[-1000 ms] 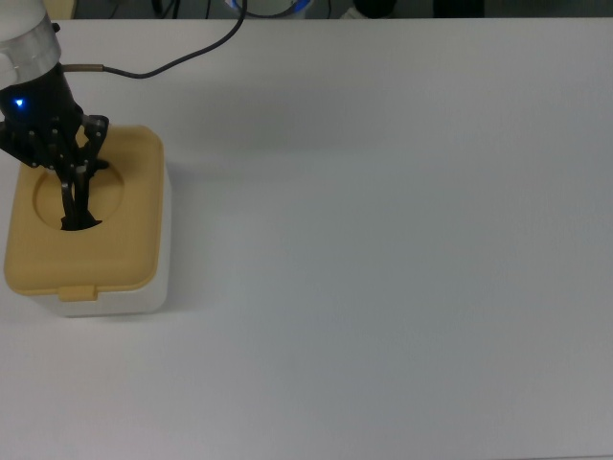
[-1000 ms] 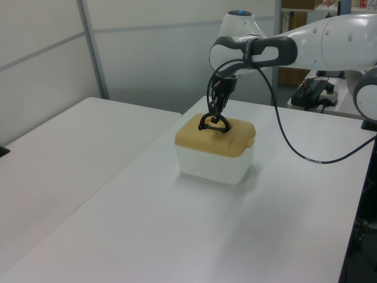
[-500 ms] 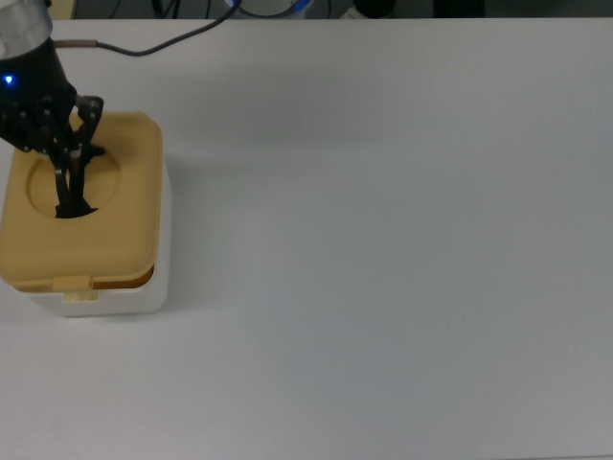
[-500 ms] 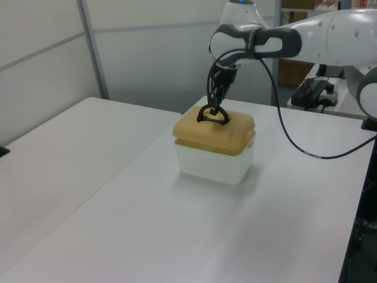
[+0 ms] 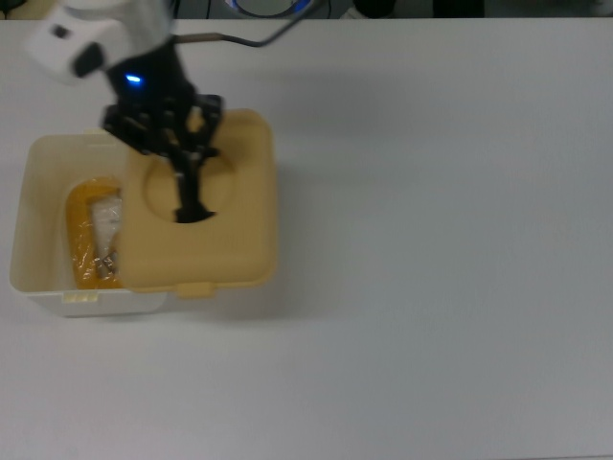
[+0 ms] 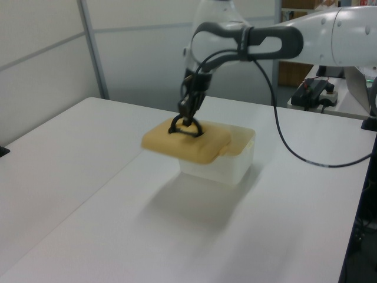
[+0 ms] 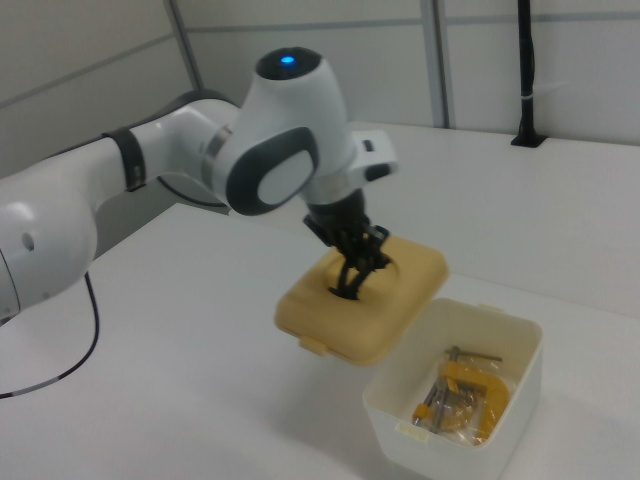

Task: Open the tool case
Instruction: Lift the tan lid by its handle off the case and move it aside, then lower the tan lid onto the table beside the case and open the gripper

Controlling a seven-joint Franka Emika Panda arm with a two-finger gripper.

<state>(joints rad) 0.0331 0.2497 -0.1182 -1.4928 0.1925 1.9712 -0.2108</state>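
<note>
Tool case [image 7: 455,400] on the white table [image 5: 431,240], opened, with its lid [image 5: 206,225] held in the air by the gripper [image 5: 189,196].

White tub of the case sits at the top view's left edge, uncovered across most of its mouth. The gripper is pinched on the black handle [image 6: 185,126] in the lid's round recess. The tan lid hangs roughly level, clear of the tub and offset toward the top view's right, covering only the tub's right part there. Inside the tub lie yellow and metal tools [image 7: 455,395]. A black cable [image 6: 294,141] trails from the arm [image 6: 283,41] over the table.
</note>
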